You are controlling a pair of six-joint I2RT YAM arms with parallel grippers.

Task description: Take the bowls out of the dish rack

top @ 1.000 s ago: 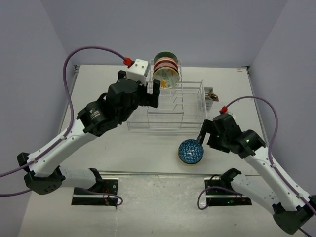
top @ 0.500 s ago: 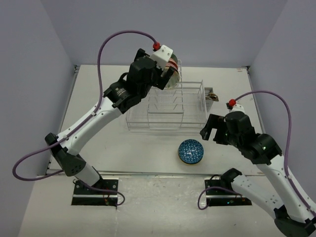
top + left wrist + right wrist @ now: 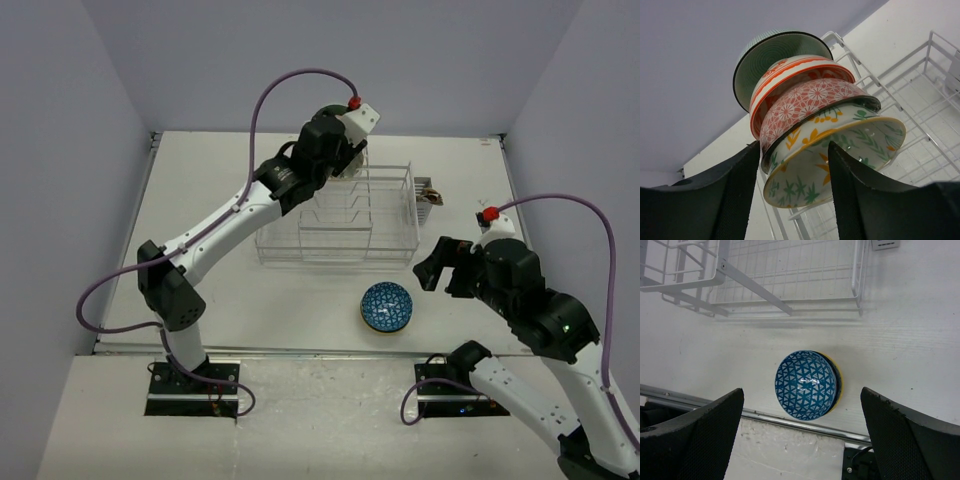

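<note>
Little of the unloading looks done. One blue mosaic-patterned bowl (image 3: pixel 806 385) lies right side up on the white table (image 3: pixel 200 200), just in front of the near side of the white wire dish rack (image 3: pixel 340 215) and apart from it. A yellow edge shows along one side of that bowl, and I cannot tell whether it is a second bowl underneath. Four bowls remain nested on edge at the rack's far left end. Furthest from the wrist camera is a dark green ribbed bowl (image 3: pixel 775 50), then an orange-red banded bowl (image 3: pixel 790 75), then a red bowl with a white lattice motif (image 3: pixel 807 100). Nearest is a white bowl painted with orange and green leaves (image 3: pixel 835 150). The rest of the rack looks bare of bowls, so these four seem to be what is left. The left gripper (image 3: pixel 794 150) is at that stack with its jaws about half open, one finger on each side of the nearest bowl's lower part. It grips nothing, and I cannot tell whether the pads touch the bowl. The right gripper (image 3: pixel 440 268) hangs above the table beside the rack's near right corner, over the blue bowl, jaws wide apart and empty. No brand, label or writing can be read on any bowl or on the rack.
</note>
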